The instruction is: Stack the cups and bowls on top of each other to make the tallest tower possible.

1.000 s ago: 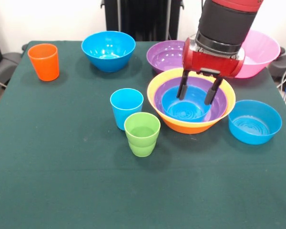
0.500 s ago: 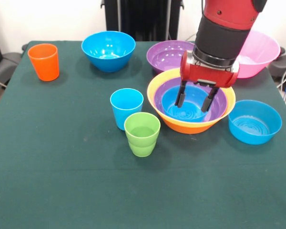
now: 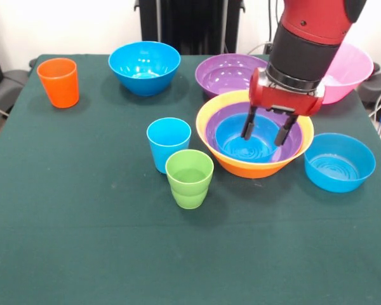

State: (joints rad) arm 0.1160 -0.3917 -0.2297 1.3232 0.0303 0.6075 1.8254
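A blue bowl (image 3: 241, 145) sits nested in a purple bowl (image 3: 296, 141), which sits in the orange-yellow bowl (image 3: 241, 166) right of centre; this is the tower. My gripper (image 3: 264, 132) hangs open just above the blue bowl's inside, holding nothing. A light blue cup (image 3: 168, 143) and a green cup (image 3: 189, 178) stand touching left of the nest. The orange cup (image 3: 58, 82) stands at the far left. Loose bowls: blue (image 3: 144, 67) at the back, purple (image 3: 223, 75) behind the nest, pink (image 3: 350, 67) partly hidden by the arm, blue (image 3: 339, 161) at the right.
Everything rests on a dark green tablecloth (image 3: 101, 241). The robot's red and black arm (image 3: 308, 38) comes down over the back right, covering part of the pink bowl.
The gripper has shifted slightly to the right and lowered a little over the nested bowls, staying open. No cup or bowl has moved.
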